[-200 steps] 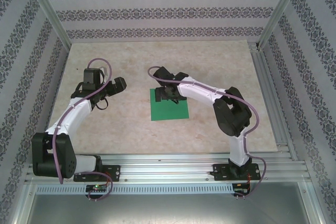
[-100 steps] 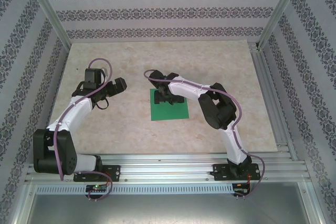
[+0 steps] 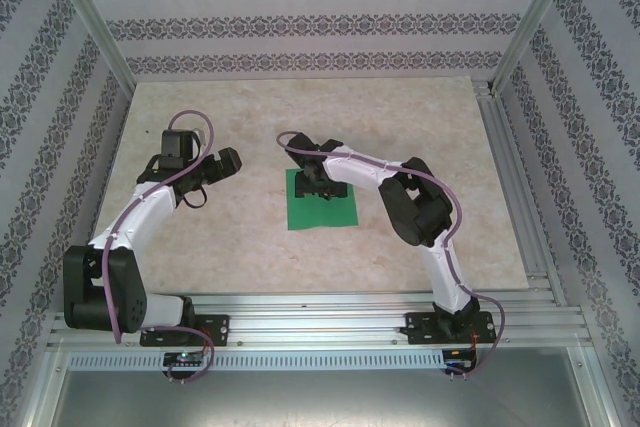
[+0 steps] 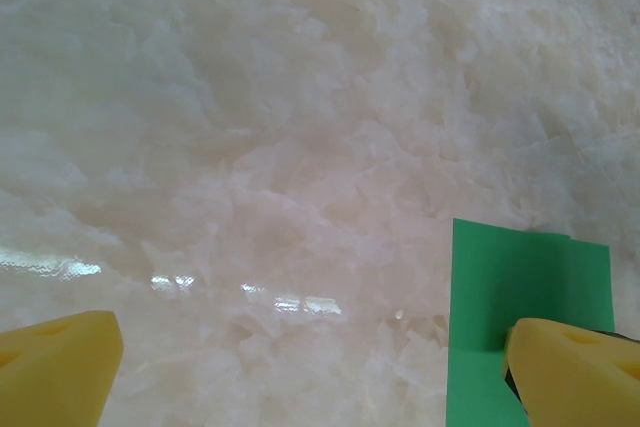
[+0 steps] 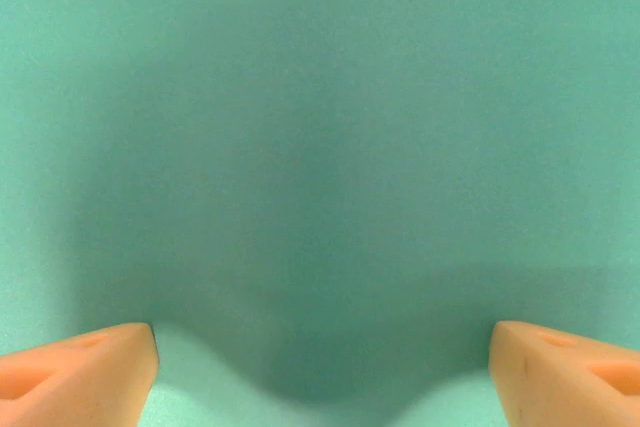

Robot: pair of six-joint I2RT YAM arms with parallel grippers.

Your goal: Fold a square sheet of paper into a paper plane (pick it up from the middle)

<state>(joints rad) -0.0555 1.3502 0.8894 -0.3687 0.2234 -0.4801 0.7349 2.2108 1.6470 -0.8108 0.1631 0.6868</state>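
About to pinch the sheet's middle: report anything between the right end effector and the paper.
Nothing visible stands in the way. The right end effector hangs open directly over the green sheet, with bare paper showing across its whole opening.

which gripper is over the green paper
The right gripper, open directly above the square sheet of paper; the left gripper, also open, is over bare table beside it.

The left arm (image 3: 140, 212) and right arm (image 3: 365, 167) have white shells on the links behind the gripper, with bulky black joint housings farther back. A mauve cable (image 3: 188, 115) runs along each arm and loops loose just behind the wrist. Each arm ends in a black base (image 3: 190, 332). The left gripper (image 4: 312, 332) has blunt yellow wedge fingers (image 4: 55, 367). The right gripper (image 5: 322, 332) has orange ones (image 5: 75, 372).
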